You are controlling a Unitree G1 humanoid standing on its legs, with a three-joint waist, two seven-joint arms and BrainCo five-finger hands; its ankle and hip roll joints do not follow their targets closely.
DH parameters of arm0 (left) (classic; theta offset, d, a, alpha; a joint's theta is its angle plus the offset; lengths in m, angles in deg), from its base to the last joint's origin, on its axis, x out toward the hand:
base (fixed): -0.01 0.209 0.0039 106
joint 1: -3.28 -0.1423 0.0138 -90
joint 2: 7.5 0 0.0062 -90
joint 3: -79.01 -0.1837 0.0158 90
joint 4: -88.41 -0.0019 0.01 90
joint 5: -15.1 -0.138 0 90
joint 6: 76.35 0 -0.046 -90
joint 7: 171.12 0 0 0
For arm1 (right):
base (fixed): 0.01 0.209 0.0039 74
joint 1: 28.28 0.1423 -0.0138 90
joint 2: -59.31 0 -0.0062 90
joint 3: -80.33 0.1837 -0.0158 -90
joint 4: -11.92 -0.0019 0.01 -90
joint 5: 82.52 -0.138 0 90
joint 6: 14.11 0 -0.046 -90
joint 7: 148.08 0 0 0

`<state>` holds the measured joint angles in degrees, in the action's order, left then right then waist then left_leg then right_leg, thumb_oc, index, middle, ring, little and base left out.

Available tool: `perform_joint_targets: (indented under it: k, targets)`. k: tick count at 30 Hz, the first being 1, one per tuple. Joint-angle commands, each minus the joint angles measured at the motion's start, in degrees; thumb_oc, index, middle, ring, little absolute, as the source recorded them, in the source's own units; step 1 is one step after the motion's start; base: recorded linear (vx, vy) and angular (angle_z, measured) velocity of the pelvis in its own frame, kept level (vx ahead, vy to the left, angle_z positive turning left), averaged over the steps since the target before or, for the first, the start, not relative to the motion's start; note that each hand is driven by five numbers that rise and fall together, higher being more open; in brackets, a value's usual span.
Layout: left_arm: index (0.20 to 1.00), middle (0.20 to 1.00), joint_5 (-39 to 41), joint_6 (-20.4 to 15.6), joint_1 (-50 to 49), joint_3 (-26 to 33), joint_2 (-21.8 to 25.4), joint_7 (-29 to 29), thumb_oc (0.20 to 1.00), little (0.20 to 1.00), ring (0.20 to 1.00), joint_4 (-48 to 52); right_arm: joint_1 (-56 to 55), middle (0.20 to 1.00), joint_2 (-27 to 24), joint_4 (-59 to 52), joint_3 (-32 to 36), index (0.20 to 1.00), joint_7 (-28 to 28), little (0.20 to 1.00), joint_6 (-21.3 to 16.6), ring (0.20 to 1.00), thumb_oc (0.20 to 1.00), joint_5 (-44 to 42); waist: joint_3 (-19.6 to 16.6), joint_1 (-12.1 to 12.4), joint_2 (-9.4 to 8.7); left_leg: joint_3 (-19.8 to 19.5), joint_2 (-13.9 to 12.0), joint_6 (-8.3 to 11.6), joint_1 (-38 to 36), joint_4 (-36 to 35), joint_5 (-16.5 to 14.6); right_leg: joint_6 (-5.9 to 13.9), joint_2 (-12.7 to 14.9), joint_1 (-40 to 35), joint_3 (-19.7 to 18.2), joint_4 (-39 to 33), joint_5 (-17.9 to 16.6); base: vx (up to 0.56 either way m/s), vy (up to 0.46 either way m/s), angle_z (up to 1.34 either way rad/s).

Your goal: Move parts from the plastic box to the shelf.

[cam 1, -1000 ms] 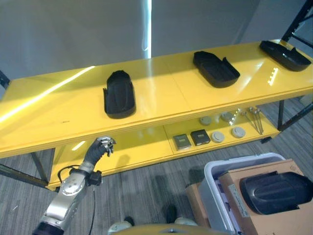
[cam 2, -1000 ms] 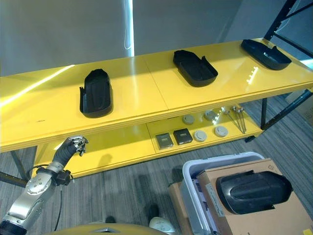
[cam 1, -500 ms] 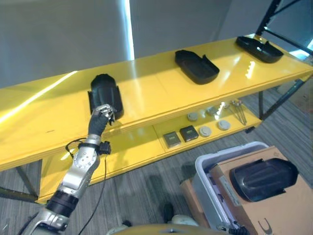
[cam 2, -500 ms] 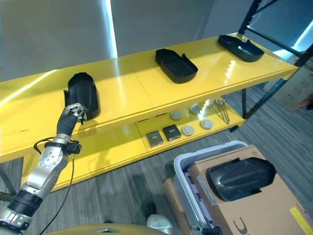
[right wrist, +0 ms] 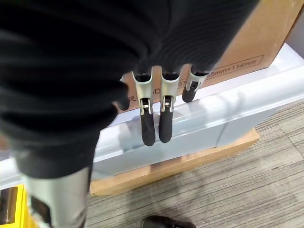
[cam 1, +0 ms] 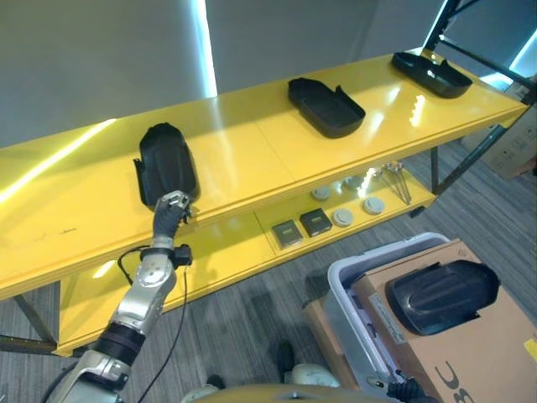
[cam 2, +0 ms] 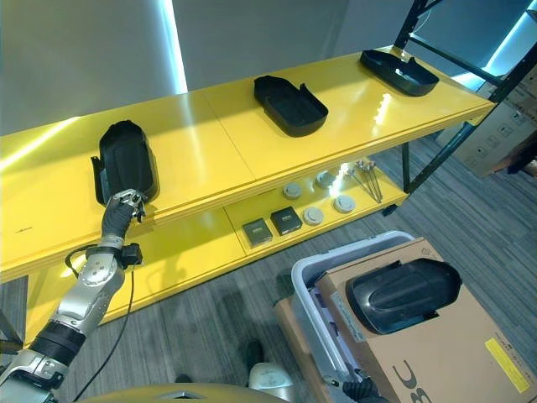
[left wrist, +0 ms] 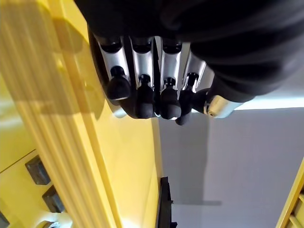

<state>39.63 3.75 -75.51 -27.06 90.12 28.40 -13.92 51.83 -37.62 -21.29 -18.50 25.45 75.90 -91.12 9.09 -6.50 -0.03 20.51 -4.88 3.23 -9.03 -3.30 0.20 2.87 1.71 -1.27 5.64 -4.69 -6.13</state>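
Part (cam 1: pixel 165 164) lying on shelf (cam 1: pixel 252 155) just past clenched, empty left hand (cam 1: pixel 172 206); right hand (right wrist: pixel 156 118) hanging relaxed beside box (right wrist: pixel 204 123). Withdrawing clear before turning seems best.

Right hand: we saw our right hand (right wrist: pixel 156 118) hanging with its fingers (right wrist: pixel 148 128) straight and relaxed, dark tips pointing down, holding nothing.
Plastic box: past the fingers we saw the pale translucent plastic box (right wrist: pixel 228 118), its rim and side wall running across the view.
Cardboard box: we noted a brown cardboard box (right wrist: pixel 266 33) sitting in the plastic box, rising above its rim.
Lower box: another cardboard box lay under the plastic box.
Floor: we saw grey striped carpet (right wrist: pixel 237 199) below.
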Motion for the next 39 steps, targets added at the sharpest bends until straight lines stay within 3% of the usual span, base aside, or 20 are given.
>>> perform_joint_targets:
  k: [1,11,39]
  targets:
    - [0.200,0.200,-2.57,-3.88,3.69,1.77,0.53,1.50,0.200,0.200,0.200,-2.07,-3.98,1.000,2.76,1.44,-3.05,1.000,3.48,1.000,3.24,1.000,1.000,-0.48,0.10,-1.60,0.03,-0.20,-2.86,-0.44,5.74,6.73,-3.46,4.61,3.91,0.01,0.90,5.50,7.19,0.00,0.000,0.00]
    - [0.200,0.200,-3.06,-4.20,5.58,2.74,1.13,1.97,0.200,0.200,0.200,-6.10,-4.23,1.000,3.48,3.04,-2.40,1.000,4.62,1.000,5.29,1.000,1.000,-3.47,-0.50,-2.14,0.29,0.21,-2.78,-0.32,4.83,6.22,-3.36,4.62,3.97,-0.72,0.86,5.23,7.36,0.00,0.001,0.00]
    - [0.200,0.200,-2.49,-3.87,17.12,3.83,1.09,6.94,0.200,0.200,0.200,-23.90,-3.82,1.000,2.18,6.64,-3.37,1.000,6.19,1.000,3.38,1.000,1.000,-0.72,-1.11,-5.48,0.40,1.17,-3.32,-0.09,3.94,7.03,-4.53,4.92,3.36,-0.98,-1.16,5.72,8.66,0.02,0.001,-0.03]
